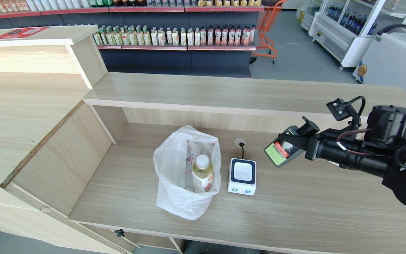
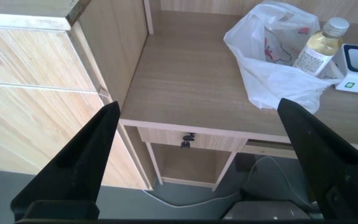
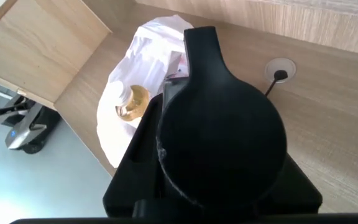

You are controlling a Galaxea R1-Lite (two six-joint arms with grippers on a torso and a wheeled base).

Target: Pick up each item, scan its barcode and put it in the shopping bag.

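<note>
Two hands: the left hand [image 2: 197, 163] hangs wide open and empty out in front of the surface [image 1: 294, 215]. On it the shopping bag [image 1: 173, 187], bottle [image 1: 202, 172] inside, stands just beside the scanner [image 1: 242, 175]. Beyond, the right hand [image 1: 289, 146] grips a tilted packet [image 1: 281, 152] in the air, with the scanner down to its left.
</note>
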